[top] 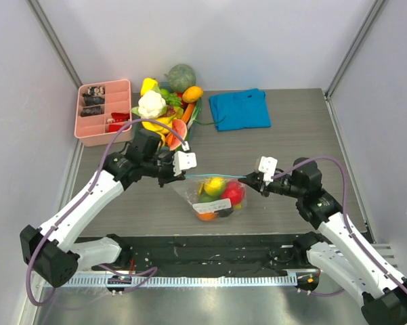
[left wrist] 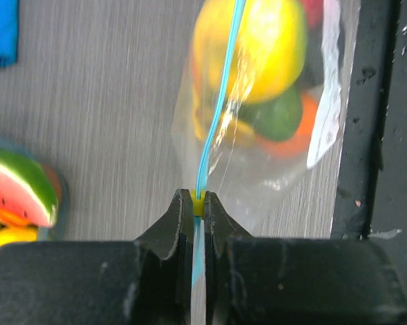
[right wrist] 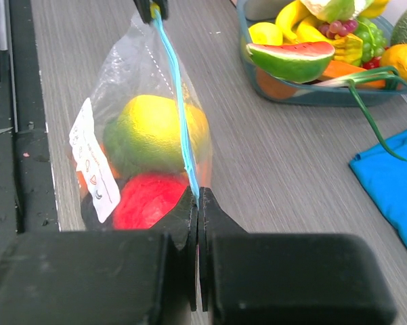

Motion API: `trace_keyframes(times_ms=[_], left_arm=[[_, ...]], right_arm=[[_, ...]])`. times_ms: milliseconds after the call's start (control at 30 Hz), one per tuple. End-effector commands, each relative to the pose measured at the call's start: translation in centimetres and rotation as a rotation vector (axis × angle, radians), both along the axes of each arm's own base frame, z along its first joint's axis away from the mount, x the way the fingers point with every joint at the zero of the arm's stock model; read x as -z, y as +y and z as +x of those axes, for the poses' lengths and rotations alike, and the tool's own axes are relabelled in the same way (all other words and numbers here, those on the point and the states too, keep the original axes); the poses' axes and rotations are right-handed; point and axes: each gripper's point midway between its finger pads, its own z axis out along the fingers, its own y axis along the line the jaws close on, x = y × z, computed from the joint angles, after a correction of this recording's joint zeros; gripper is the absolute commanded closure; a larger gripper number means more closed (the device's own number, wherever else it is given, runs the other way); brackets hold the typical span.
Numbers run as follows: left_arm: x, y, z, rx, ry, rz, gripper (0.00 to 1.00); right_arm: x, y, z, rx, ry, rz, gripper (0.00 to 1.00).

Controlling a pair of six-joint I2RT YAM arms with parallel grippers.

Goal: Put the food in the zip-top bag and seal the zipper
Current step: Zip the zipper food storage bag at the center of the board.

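Left gripper (left wrist: 198,203) fingers pressed together on the zipper (top: 213,176), clamping one end of the blue-teal strip; a small yellow tab shows between the tips in the left wrist view. Right gripper (right wrist: 198,200) likewise closed tight on the opposite end of the same strip. Strip runs as one thin, nearly straight line between the two grippers, roughly parallel to the near edge of the table (top: 291,135). Whether it is pressed shut along its full length cannot be told. Zip-top bag (top: 189,195) sits around the middle of the table, toward the near edge, its body spread below the strip toward the black mat (top: 210,247) that runs along the near edge. Whether the bag bottom rests on the surface cannot be told. Inside the bag: a yellow-green fruit (top: 215,185) uppermost, a red apple (top: 234,194) just beside it on the right, an orange (top: 206,216) at the bottom, plus a dark piece too obscured to name. White label (top: 211,206) shows on the bag wall. Pink tray (top: 101,132) sits at the far-left corner. Beside it, near the far edge, a dish (right wrist: 305,95) holds toy produce, including a watermelon slice (right wrist: 291,59) and a cauliflower (top: 151,103). Blue cloth (top: 239,108) lies by the far edge, right of centre, well apart from the bag.
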Motion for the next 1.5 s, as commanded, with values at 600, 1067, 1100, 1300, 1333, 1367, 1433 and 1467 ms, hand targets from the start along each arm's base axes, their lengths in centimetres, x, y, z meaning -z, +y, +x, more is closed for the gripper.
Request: trace_keyframes(times_ms=[600, 1067, 1100, 1300, 1333, 1367, 1433, 1467], left_arm=[[0.2, 6.4, -0.8, -0.156, 0.109, 0.084, 0.52], [-6.2, -4.7, 2.4, -0.083, -0.067, -0.028, 0.2], [-5.5, -5.4, 2.8, -0.074, -0.057, -0.01, 0.2], [-4.4, -7.5, 0.6, 0.053, 0.003, 0.031, 0.27], [-4.0, -7.8, 0.2, 0.071, 0.018, 0.04, 0.27], [-3.9, -8.1, -0.6, 0.098, 0.026, 0.046, 0.3], [-2.9, -8.4, -1.6, 0.124, 0.046, 0.079, 0.32], [-2.7, -8.4, -2.0, 0.13, 0.055, 0.086, 0.33]], right_arm=[[-2.3, -0.6, 0.6, 0.039, -0.07, 0.024, 0.99], [-3.9, 0.1, -0.6, -0.085, -0.161, -0.024, 0.99], [-4.0, 0.1, -0.6, -0.09, -0.175, -0.028, 0.99], [-4.5, 0.0, -0.9, -0.1, -0.203, -0.034, 0.99], [-4.6, 0.0, -1.0, -0.101, -0.203, -0.033, 0.99], [-4.6, 0.0, -0.9, -0.102, -0.205, -0.033, 0.99], [-4.6, 0.1, -1.0, -0.106, -0.204, -0.026, 0.99], [-4.6, 0.2, -1.0, -0.105, -0.206, -0.023, 0.99]])
